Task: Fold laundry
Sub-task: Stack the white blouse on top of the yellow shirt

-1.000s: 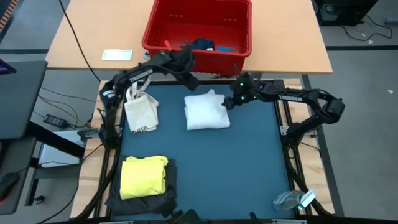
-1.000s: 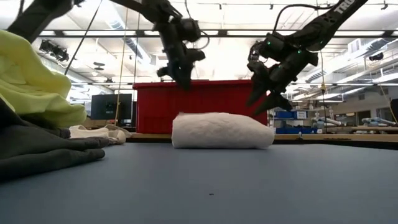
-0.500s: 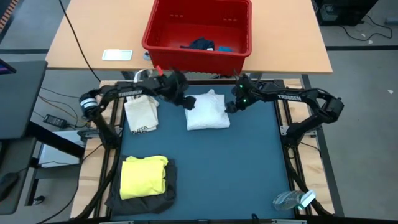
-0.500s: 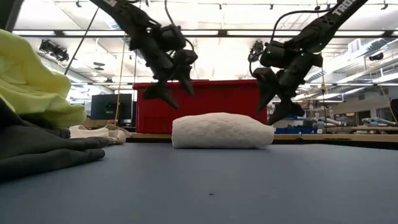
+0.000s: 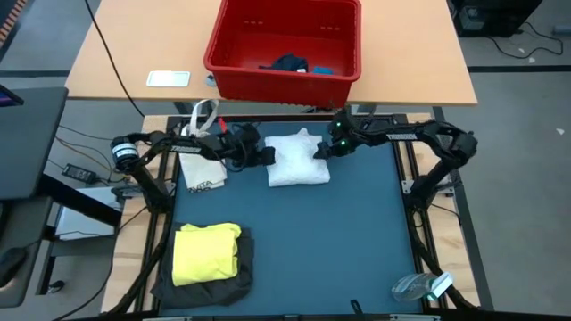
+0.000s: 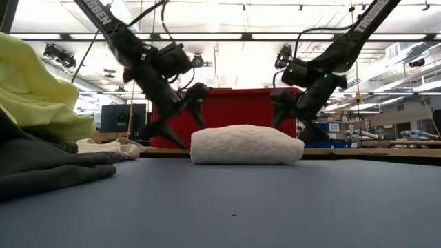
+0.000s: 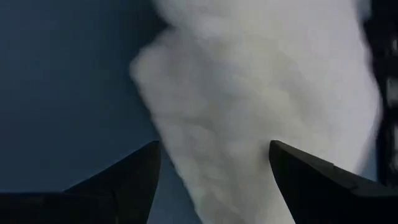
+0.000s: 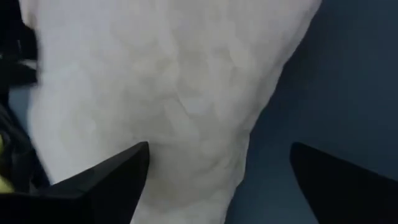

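Note:
A folded white cloth (image 5: 297,159) lies flat on the blue table top (image 5: 339,241), toward its far edge. My left gripper (image 5: 266,157) is open, low at the cloth's left end (image 7: 205,124). My right gripper (image 5: 320,151) is open, low at the cloth's right far corner (image 8: 186,106). A folded yellow T-shirt (image 5: 207,254) rests on a dark grey garment (image 5: 203,287) at the near left. A dark navy garment (image 5: 287,63) and a small blue piece (image 5: 323,69) lie in the red basket (image 5: 234,36). My left gripper's open fingers (image 7: 130,180) stand on either side of the cloth's left end, slanting down from the table's left. I cannot tell whether they touch it. My right gripper's open fingers (image 8: 112,180) stand likewise at the cloth's right end, slanting down. I cannot tell whether they touch it.
A small white bag with strap handles (image 5: 203,166) lies left of the cloth, under my left arm. The red basket stands on a wooden table beyond the far edge. A clear plastic item (image 5: 419,287) lies at the near right corner. Bare table top spans the middle and right.
My left gripper has come away from the red basket, gone down toward the table and reached the white cloth's left end. My right gripper has gone down to the cloth's right end. The cloth has stayed in place.

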